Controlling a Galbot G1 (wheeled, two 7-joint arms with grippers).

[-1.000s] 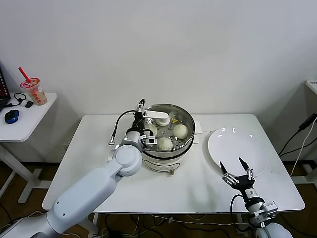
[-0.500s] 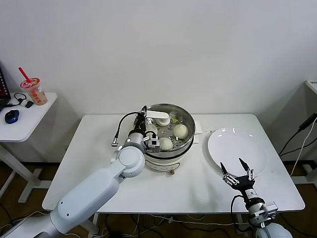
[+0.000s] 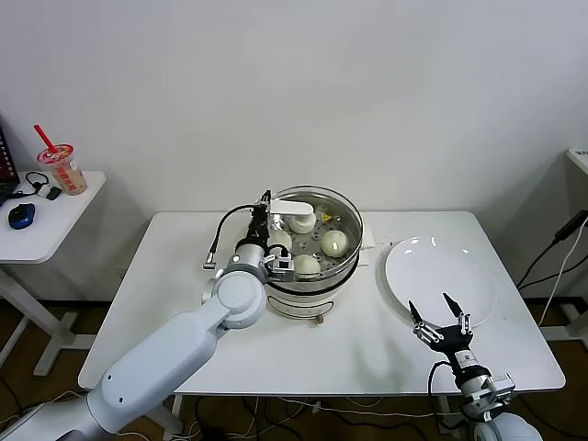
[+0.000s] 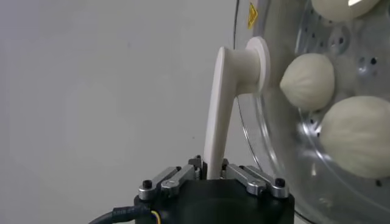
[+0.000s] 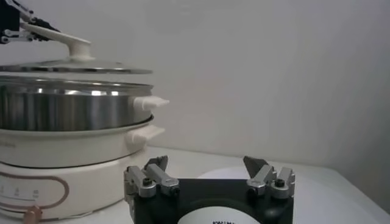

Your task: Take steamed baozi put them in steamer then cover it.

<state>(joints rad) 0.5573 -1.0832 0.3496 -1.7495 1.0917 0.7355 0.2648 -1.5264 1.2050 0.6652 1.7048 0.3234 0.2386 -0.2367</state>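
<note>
The steamer [image 3: 310,276], a steel pot on a white base, stands at the table's middle [image 5: 67,112]. Four baozi [image 3: 335,243] [image 3: 306,265] [image 3: 280,241] lie on its perforated tray and show through the glass lid [image 3: 342,213]. My left gripper [image 3: 269,215] is shut on the lid's white handle [image 3: 292,210] [image 4: 222,103], its jaws pinching the handle's end [image 4: 210,173]. In the right wrist view the lid [image 5: 73,67] hangs level just over the pot's rim, with a thin gap. My right gripper [image 3: 441,322] [image 5: 207,167] is open and holds nothing, low by the table's front right.
A flat white plate [image 3: 446,262] lies right of the steamer, under my right gripper. A black cable [image 3: 220,241] loops from my left wrist. At far left, a side table [image 3: 55,216] holds a drink cup [image 3: 62,168] and a mouse [image 3: 21,216].
My left gripper has shut on the lid's handle, and the lid now sits slightly higher and further right over the pot. The right arm has not moved.
</note>
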